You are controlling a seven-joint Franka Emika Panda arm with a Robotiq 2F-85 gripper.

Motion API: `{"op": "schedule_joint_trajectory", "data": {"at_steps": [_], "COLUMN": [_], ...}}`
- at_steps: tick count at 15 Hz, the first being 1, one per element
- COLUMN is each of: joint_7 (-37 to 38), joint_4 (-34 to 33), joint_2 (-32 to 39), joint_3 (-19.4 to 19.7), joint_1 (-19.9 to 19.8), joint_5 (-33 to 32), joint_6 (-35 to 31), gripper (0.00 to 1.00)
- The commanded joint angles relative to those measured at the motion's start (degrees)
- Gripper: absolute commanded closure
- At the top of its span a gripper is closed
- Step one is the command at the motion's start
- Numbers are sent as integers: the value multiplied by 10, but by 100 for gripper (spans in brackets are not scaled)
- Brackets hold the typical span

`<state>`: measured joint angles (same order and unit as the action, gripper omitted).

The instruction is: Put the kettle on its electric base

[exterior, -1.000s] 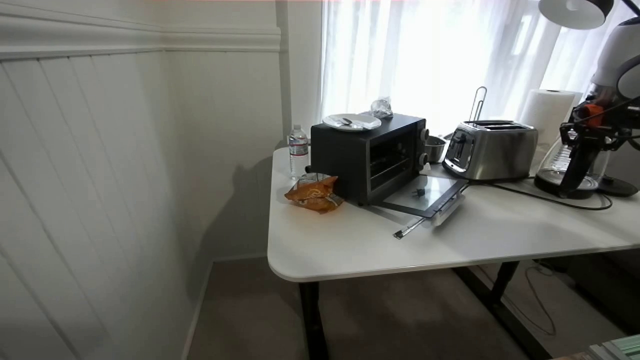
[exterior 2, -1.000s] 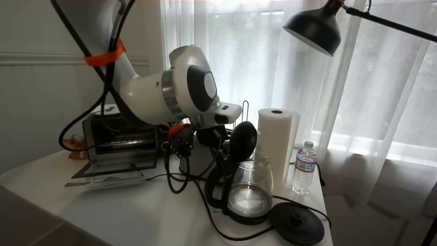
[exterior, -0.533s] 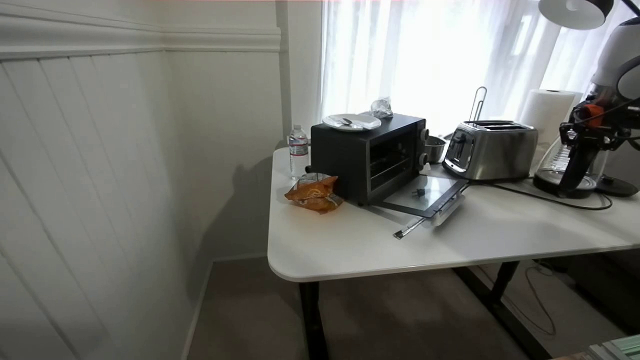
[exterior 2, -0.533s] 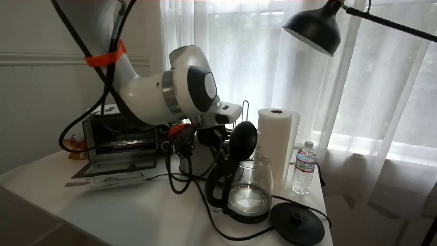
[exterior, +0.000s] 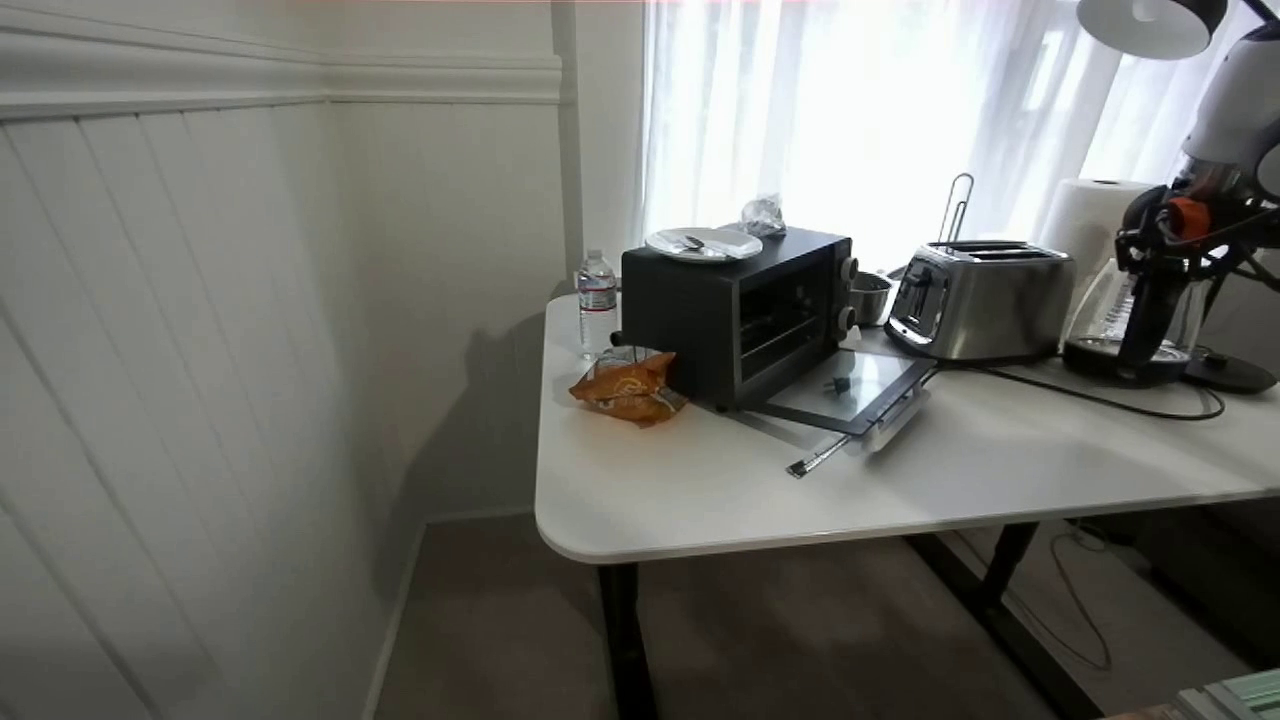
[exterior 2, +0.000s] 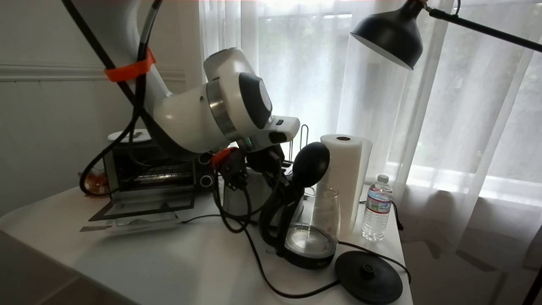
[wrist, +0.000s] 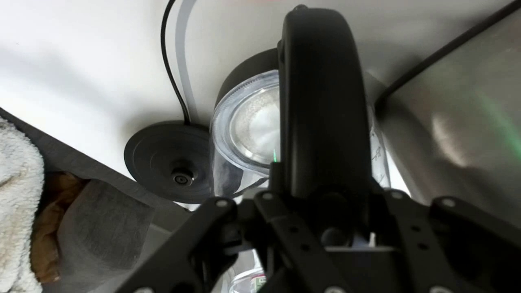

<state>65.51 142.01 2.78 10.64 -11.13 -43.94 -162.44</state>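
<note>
Gripper (wrist: 325, 187) is clamping the black handle (wrist: 321, 101) of the glass jug kettle (exterior 2: 311, 257); kettle body is showing just below it. Wrist view: round electric base (wrist: 163, 158) is lying on the worktop (wrist: 101, 77), lower and left of gripper, just beside kettle; silver toaster (exterior: 1010, 305) is standing near, right of gripper.

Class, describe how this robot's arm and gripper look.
The arm is white and rounded, with a silver ring and dark cap; an orange band straps black cables to it. The gripper is black, its linked bars dotted with round grey pins.
</note>
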Motion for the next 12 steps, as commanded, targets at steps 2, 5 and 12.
{"op": "schedule_joint_trajectory", "data": {"at_steps": [2, 5, 12], "joint_7": [43, 67, 132], "joint_4": [-5, -8, -23], "joint_2": [-24, -28, -40], "joint_3": [11, 19, 32], "joint_1": [-3, -4, -4], "joint_5": [-59, -89, -159], "joint_6": [-18, -22, -29], "gripper": [82, 82, 82]}}
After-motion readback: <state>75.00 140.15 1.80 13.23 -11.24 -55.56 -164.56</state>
